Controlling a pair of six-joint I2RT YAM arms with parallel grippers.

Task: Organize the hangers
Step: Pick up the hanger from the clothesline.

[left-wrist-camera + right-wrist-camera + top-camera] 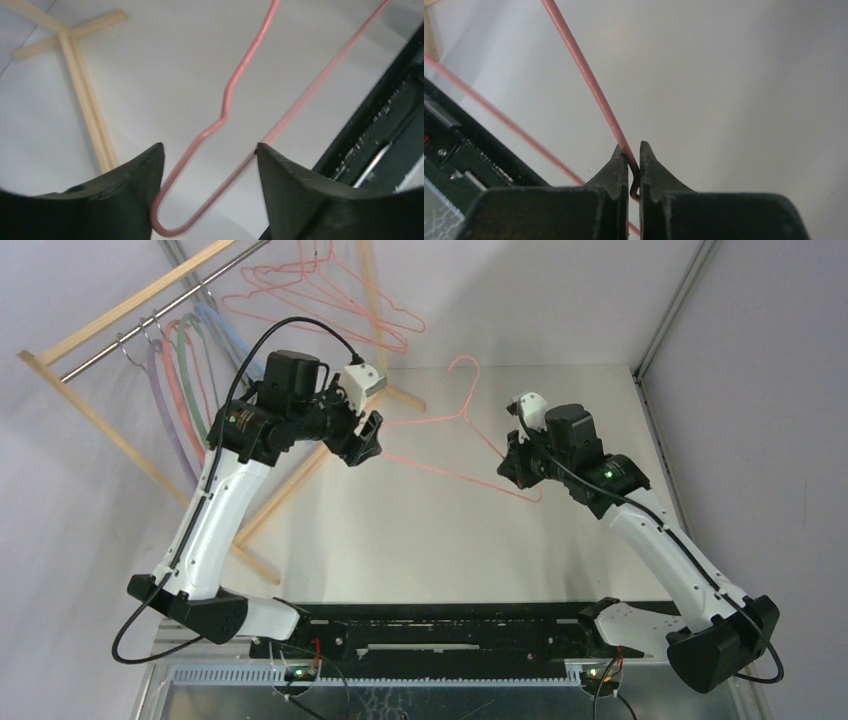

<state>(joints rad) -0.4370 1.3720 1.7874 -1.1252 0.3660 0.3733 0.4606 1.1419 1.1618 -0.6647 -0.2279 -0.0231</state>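
Two-arm top view: I've got one thin pink wire triangular hanger (462, 412) spanning from left gripper (368, 440) to right gripper (515, 468), mid-table, well apart from the light wooden rack with metal rod (130, 340), where thick curved coloured hangers (185, 390) hang.
Left wrist view: fingers (125, 190) apart, one bent corner of the wire sitting between them, not clamped.
Right wrist view: fingers (616, 170) together, pinching the wire on its sloping shoulder, short of the other corner.
Step in hand: looks to me like a re-grip before hanging.
Next move: I'd keep the left open and draw the hanger clear of it with the right, then steer the hook onto the rod.
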